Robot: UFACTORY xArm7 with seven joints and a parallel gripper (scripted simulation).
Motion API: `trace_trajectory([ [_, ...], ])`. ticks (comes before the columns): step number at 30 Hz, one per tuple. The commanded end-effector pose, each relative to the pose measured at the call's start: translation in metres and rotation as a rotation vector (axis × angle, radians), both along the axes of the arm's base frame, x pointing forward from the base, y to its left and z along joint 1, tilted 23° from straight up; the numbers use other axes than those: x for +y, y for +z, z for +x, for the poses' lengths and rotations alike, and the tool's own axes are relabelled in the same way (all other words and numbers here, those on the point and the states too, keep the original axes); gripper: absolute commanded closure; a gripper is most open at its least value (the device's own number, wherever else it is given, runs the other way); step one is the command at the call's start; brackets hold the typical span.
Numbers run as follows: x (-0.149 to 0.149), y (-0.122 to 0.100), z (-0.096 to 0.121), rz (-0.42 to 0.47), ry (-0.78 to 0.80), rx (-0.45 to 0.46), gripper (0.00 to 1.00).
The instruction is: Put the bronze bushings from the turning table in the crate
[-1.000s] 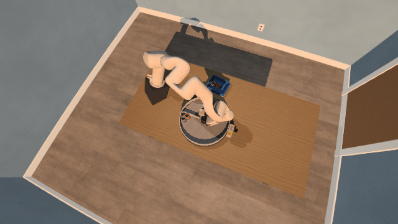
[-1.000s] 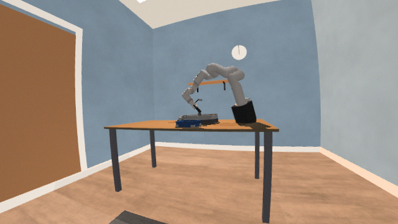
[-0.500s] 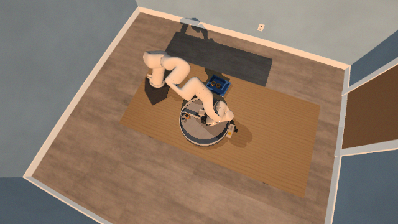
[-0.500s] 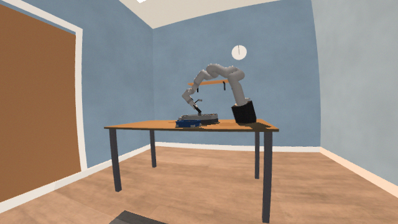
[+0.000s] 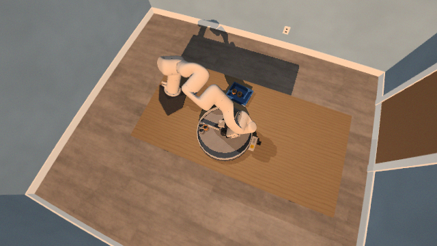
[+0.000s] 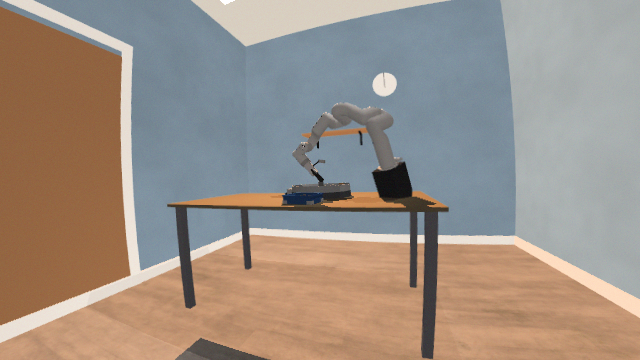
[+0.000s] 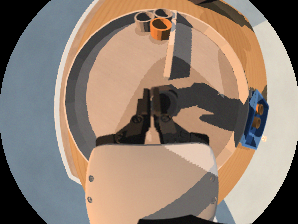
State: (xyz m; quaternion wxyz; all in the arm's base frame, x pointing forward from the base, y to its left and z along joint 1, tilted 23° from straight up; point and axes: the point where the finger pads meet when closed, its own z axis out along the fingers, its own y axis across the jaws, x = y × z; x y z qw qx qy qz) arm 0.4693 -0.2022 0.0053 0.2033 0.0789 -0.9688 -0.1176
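My gripper (image 5: 223, 131) (image 6: 321, 180) (image 7: 151, 96) is low over the middle of the turning table (image 5: 218, 143) (image 6: 336, 188) (image 7: 110, 75). Its fingers are almost together and appear shut on the wall of a dark grey bushing (image 7: 168, 102), in shadow, its colour uncertain. An orange bronze bushing (image 5: 205, 127) (image 7: 161, 31) stands near the rim, close beside two grey steel bushings (image 7: 143, 22) (image 7: 162, 13). The blue crate (image 5: 243, 101) (image 6: 300, 199) (image 7: 251, 140) holds two bronze bushings (image 5: 234, 91) (image 5: 240, 94).
A straight divider (image 7: 170, 55) runs inward from the turning table's rim, beside the bushing group. A small box with a yellow button (image 5: 252, 144) stands against the turning table's outer side. The crate lies just outside the rim on the wooden table (image 5: 293, 137).
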Motion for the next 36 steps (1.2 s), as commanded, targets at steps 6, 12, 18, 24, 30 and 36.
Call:
trace_trajectory([
  [6, -0.0007, -0.0008, 0.0017, -0.002, -0.002, -0.003, 1.00],
  [12, -0.0003, -0.0021, 0.0021, -0.002, -0.002, -0.003, 1.00],
  [18, -0.0003, -0.0023, 0.0022, -0.002, -0.002, -0.003, 1.00],
  [24, -0.0003, -0.0023, 0.0022, -0.002, -0.002, -0.003, 1.00],
  [30, -0.0003, -0.0023, 0.0022, -0.002, -0.002, -0.003, 0.89],
  [36, -0.0003, -0.0023, 0.0022, -0.002, -0.002, -0.003, 0.89],
])
